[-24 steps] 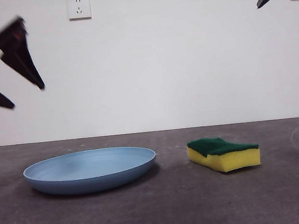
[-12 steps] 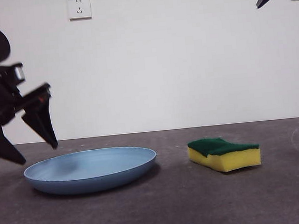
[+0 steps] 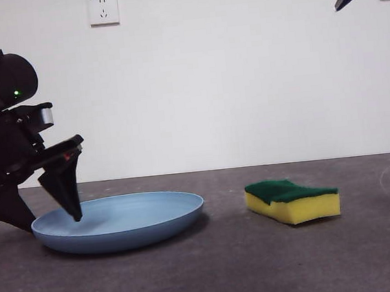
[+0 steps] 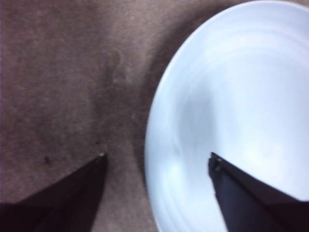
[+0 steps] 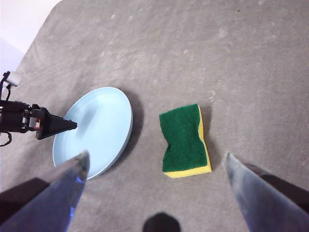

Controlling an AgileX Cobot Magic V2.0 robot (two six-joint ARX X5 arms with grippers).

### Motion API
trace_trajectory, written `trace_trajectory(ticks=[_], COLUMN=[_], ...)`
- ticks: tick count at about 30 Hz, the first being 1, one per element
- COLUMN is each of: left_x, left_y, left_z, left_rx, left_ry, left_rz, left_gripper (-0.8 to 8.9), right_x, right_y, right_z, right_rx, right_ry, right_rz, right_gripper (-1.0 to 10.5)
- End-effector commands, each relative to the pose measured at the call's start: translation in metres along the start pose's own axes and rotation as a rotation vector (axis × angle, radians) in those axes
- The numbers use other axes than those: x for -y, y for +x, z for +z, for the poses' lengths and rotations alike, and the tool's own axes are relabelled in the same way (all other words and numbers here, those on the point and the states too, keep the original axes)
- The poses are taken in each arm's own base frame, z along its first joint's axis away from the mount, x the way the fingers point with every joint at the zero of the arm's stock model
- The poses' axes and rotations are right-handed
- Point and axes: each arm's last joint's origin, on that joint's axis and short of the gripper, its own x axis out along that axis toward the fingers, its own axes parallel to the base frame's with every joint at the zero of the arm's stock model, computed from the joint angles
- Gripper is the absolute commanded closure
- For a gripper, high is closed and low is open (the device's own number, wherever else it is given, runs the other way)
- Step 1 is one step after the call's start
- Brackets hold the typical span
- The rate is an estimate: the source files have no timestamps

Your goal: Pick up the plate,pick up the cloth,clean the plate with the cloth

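Left gripper gapes wide astride the plate rim, gripping nothing; front and right wrist views show cloth's top.

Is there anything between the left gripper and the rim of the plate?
Nothing visible. The left gripper is open and straddles the plate rim, one jaw over the plate, the other over the table.

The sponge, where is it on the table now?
In the front view the sponge lies flat, green face up, on the grey table right of the blue plate, apart from it and untouched.
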Motion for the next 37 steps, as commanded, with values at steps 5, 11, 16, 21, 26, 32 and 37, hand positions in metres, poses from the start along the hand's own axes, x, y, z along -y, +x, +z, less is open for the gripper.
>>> trace_trajectory(ticks=[5, 11, 16, 21, 26, 32, 37], left_x=[0.001, 0.004, 0.014, 0.024, 0.033, 0.041, 0.044], left_y=[0.005, -0.006, -0.039, -0.083, -0.128, -0.171, -0.192], left_z=[-0.003, -0.002, 0.001, 0.0, -0.009, -0.027, -0.04], left_rx=[-0.023, -0.004, 0.072, 0.19, 0.309, 0.41, 0.45], left_ry=[0.065, 0.069, 0.091, 0.119, 0.145, 0.167, 0.176], left_rz=[0.017, 0.013, 0.001, -0.01, -0.021, -0.03, -0.034], left_gripper=[8.22, 8.22, 8.22, 8.22, 8.22, 8.22, 8.22], right_x=[-0.001, -0.004, -0.013, -0.023, -0.033, -0.036, -0.028], right_y=[-0.001, -0.003, 0.0, 0.025, 0.063, 0.118, 0.174], right_z=[0.002, 0.009, 0.027, 0.047, 0.057, 0.047, 0.021], right_rx=[0.008, 0.022, -0.045, -0.188, -0.29, -0.417, -0.547], right_ry=[-0.015, -0.105, -0.172, -0.258, -0.344, -0.41, -0.426], right_rz=[0.005, 0.009, 0.011, -0.013, -0.07, -0.122, -0.122], right_gripper=[4.7, 4.8, 4.8, 4.8, 4.8, 4.8, 4.8])
